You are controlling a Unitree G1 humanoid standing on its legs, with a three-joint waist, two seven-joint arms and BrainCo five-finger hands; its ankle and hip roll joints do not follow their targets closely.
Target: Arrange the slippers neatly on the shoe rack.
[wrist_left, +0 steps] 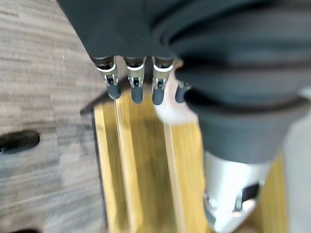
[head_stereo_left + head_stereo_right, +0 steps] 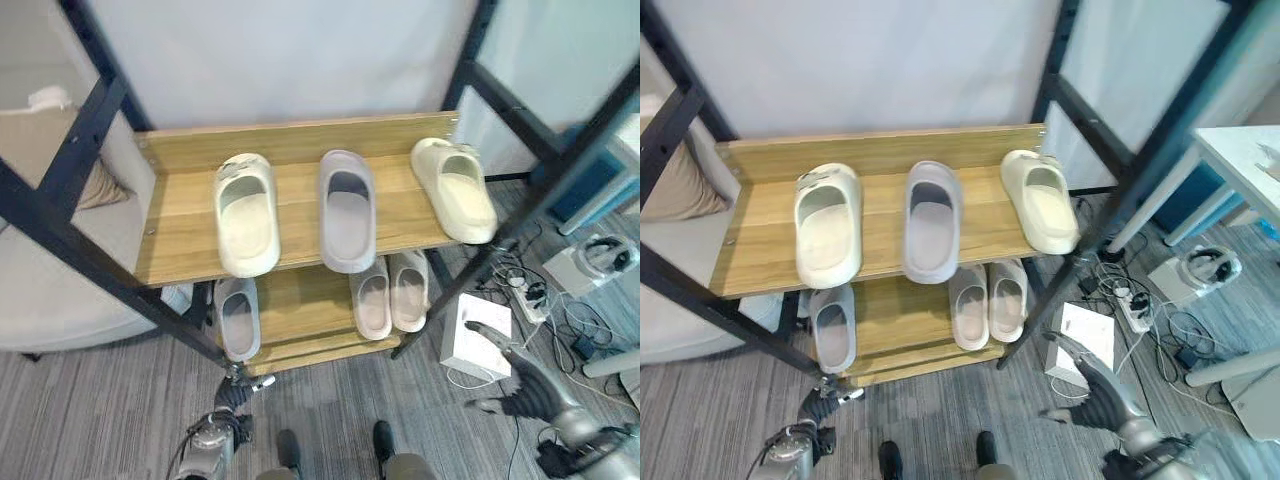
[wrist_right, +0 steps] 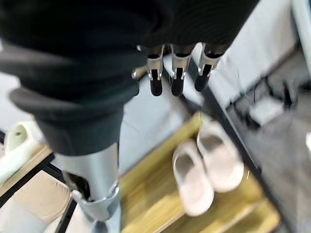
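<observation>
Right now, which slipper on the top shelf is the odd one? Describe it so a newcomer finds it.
Start at the wooden shoe rack and take its top shelf, where three slippers lie in a row. The grey slipper is the middle one; its neighbours, the left cream slipper and the right cream slipper, are both cream.

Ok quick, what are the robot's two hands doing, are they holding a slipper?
Left hand: open, fingers straight, holding nothing.
Right hand: open, fingers spread, holding nothing.
</observation>
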